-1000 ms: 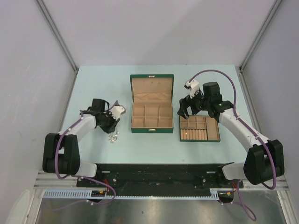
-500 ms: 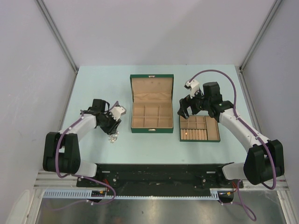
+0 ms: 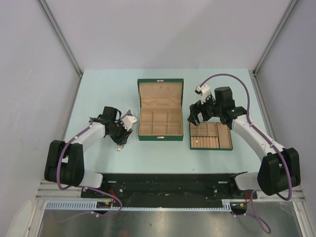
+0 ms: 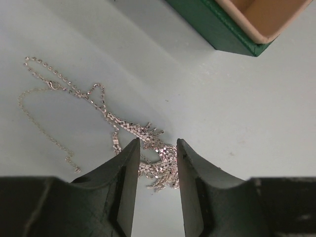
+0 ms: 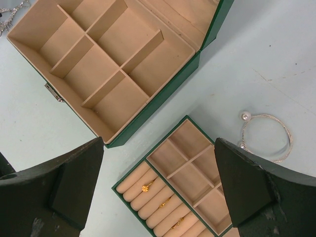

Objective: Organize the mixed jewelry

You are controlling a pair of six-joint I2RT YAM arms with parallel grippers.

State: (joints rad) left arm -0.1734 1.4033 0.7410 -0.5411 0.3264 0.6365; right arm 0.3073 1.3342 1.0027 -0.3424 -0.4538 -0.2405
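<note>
your left gripper (image 4: 157, 146) has moved slightly sideways over the table (image 4: 247, 98) since a second ago, jaws parted on either side of the beaded cluster of the necklace (image 4: 148, 134), near the green box (image 4: 217, 29). your right gripper (image 5: 159, 148) hangs wide open above the tray (image 5: 129, 177); the silvery loop (image 5: 269, 139) lies on the table beside it.

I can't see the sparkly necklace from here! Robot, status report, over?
Left end effector open, straddling necklace's beaded cluster, not yet gripped. Right end effector open, empty, over tray. Silvery loop beside tray. Nothing in the way.
</note>
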